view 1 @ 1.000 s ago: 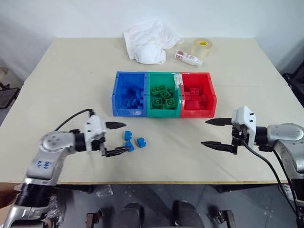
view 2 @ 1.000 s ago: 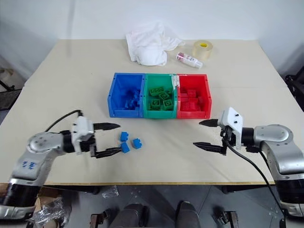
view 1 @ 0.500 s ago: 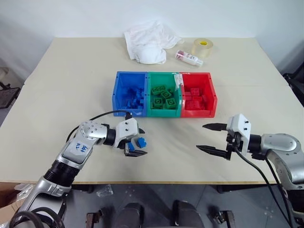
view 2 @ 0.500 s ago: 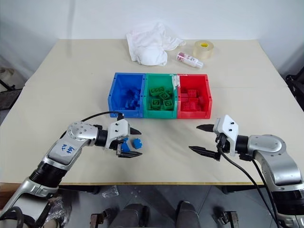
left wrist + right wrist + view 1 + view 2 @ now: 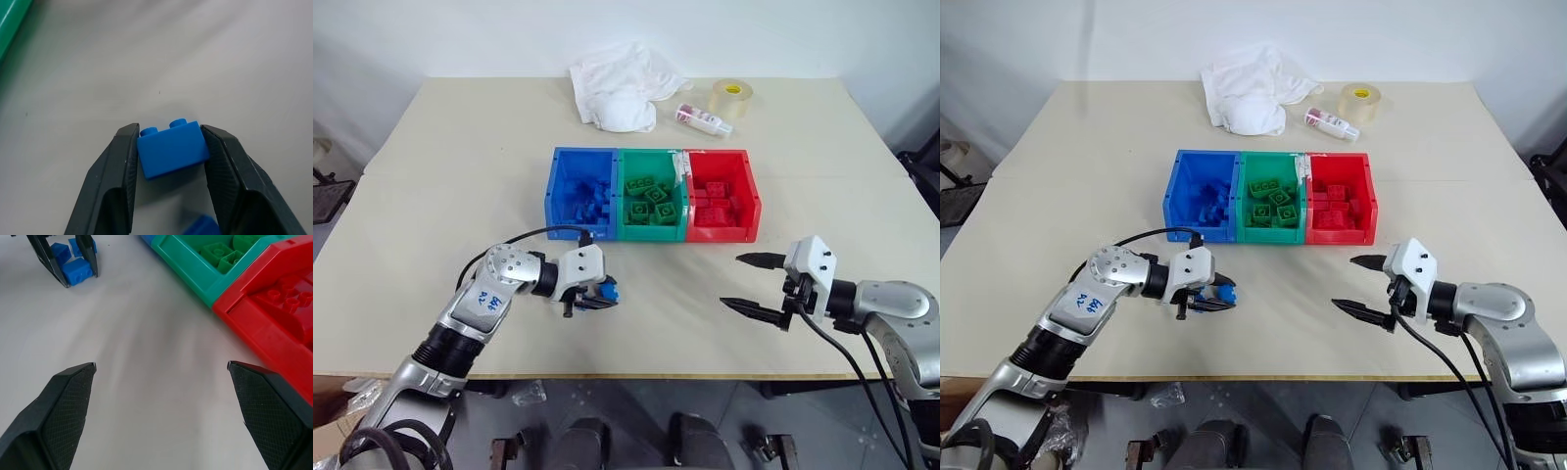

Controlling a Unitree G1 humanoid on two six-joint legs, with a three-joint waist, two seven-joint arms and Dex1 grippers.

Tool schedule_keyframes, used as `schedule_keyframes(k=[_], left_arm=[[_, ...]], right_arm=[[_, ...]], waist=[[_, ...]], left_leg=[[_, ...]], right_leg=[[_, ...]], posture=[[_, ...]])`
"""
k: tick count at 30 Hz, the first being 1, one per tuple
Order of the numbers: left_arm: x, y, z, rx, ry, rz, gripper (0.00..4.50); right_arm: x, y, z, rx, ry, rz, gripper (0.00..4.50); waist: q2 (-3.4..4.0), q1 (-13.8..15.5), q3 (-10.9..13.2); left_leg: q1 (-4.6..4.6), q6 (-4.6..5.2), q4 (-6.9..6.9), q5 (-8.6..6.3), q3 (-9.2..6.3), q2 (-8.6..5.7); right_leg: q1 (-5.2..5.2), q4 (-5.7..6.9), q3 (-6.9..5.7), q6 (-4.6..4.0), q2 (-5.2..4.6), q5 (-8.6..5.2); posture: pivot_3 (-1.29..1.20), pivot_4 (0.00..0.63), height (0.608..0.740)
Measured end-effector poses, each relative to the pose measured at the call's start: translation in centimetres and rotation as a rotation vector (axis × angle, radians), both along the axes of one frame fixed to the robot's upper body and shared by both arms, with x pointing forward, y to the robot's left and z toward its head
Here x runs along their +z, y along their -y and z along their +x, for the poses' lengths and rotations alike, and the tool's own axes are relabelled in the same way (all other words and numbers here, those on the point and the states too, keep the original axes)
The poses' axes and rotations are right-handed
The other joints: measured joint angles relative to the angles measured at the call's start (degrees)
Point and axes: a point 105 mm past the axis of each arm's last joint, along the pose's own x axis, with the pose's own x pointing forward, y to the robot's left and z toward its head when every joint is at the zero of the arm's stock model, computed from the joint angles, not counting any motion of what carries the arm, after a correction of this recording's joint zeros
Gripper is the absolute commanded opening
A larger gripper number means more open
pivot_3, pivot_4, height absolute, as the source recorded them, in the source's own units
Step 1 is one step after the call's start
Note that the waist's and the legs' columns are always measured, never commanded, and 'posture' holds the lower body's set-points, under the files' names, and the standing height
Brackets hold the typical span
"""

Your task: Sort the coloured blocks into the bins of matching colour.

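My left hand [image 5: 168,147] has swung in from the left over the loose blue bricks on the tabletop [image 5: 460,176] and clamped its two fingers on one blue brick [image 5: 171,147], which sits between them just in front of the bins [image 5: 651,194]. My right hand [image 5: 749,284] hangs spread and empty, off to the right. With a blue brick gripped, I judge the next move is a lift and carry to the blue bin [image 5: 579,191]; another blue brick [image 5: 200,227] lies beside it, yet to be sorted.

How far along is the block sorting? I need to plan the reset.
Nearly done: the blue bin, green bin and red bin each hold bricks of their own colour. The left pincer is shut on a blue brick. Two more blue bricks lie loose on the table. The right pincer is open and empty.
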Motion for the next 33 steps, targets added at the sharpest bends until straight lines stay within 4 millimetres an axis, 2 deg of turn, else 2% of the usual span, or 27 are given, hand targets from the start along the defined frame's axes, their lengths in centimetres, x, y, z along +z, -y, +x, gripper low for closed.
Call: schedule_keyframes(k=[3, 4, 8, 14, 15, 17, 22, 25, 29, 33], left_arm=[[2.2, 0.5, 0.7, 0.010, 0.067, -0.095, 1.60], [3.6, 0.4, 1.3, 0.036, 0.104, -0.134, 1.60], [7.6, -1.1, 3.5, 0.142, 0.200, -0.237, 1.60], [9.6, -4.2, 8.0, 0.401, 0.236, -0.317, 1.60], [9.8, -4.7, 8.9, 0.448, 0.251, -0.314, 2.34], [9.7, -5.5, 9.8, 0.500, 0.260, -0.307, 2.93], [8.5, -4.8, 9.8, 0.473, 0.227, -0.297, 4.41], [8.6, -4.7, 9.5, 0.444, 0.230, -0.295, 4.48], [8.2, -5.3, 8.2, 0.380, 0.183, -0.308, 4.48], [7.9, -8.3, 5.3, 0.300, 0.163, -0.290, 4.48]], right_arm=[[0.0, 0.0, 0.1, -0.002, 0.000, 0.001, 4.50], [0.0, 0.1, 0.1, -0.003, -0.001, 0.001, 4.50], [0.0, 0.1, 0.1, -0.004, -0.001, 0.001, 4.50], [0.3, 0.1, 0.3, -0.005, 0.008, 0.001, 4.50], [0.4, 0.1, 0.4, -0.003, 0.014, 0.001, 4.50], [0.6, 0.0, 0.4, -0.001, 0.022, 0.001, 4.50], [0.6, 0.0, 0.5, -0.001, 0.022, 0.001, 4.50], [0.6, 0.0, 0.4, 0.001, 0.021, 0.001, 4.50], [0.5, 0.1, 0.4, 0.008, 0.016, 0.001, 4.50], [0.4, 0.2, 0.4, 0.021, 0.003, 0.005, 4.50]], waist=[[0.00, 0.04, 0.00], [-0.01, 0.04, 0.01], [-0.01, -0.02, 0.00], [-0.03, -0.03, 0.02], [-0.03, 0.02, 0.01], [-0.03, 0.01, 0.01], [-0.08, 0.00, 0.04], [-0.08, -0.06, 0.04], [-0.08, -0.31, 0.04], [-0.08, -1.25, 0.04]], left_leg=[[0.00, 0.00, 0.01, 0.00, -0.02, 0.00], [-0.01, 0.00, 0.02, 0.00, -0.01, 0.00], [0.00, 0.00, 0.01, 0.00, 0.00, -0.02], [0.00, 0.00, 0.03, 0.00, -0.01, -0.15], [0.00, 0.00, 0.03, 0.00, -0.01, -0.18], [0.00, 0.00, 0.02, 0.00, -0.02, -0.21], [-0.06, 0.00, 0.04, 0.00, -0.04, -0.19], [-0.05, 0.00, 0.04, 0.01, -0.02, -0.19], [-0.05, 0.00, 0.02, 0.01, -0.01, -0.14], [-0.04, -0.01, -0.03, 0.01, -0.04, 0.00]], right_leg=[[0.00, 0.00, -0.01, 0.00, 0.00, 0.00], [0.00, 0.01, -0.01, 0.00, 0.00, 0.00], [-0.01, 0.03, -0.02, 0.01, 0.00, 0.00], [-0.02, 0.07, -0.05, 0.02, 0.01, 0.01], [-0.02, 0.07, -0.07, 0.03, 0.01, 0.01], [-0.02, 0.09, -0.08, 0.03, 0.01, 0.02], [-0.04, 0.08, -0.11, 0.03, 0.01, 0.02], [-0.05, 0.09, -0.10, 0.03, 0.01, 0.02], [-0.10, 0.13, -0.10, 0.03, 0.01, 0.02], [-0.13, 0.17, -0.09, 0.03, 0.01, 0.01]], posture=[[0.00, 0.150, 0.740], [0.00, 0.150, 0.740], [0.00, 0.150, 0.740], [0.00, 0.150, 0.740], [0.00, 0.150, 0.740], [0.00, 0.150, 0.740], [0.00, 0.150, 0.740], [0.00, 0.150, 0.740], [0.00, 0.150, 0.740], [0.00, 0.150, 0.740]])
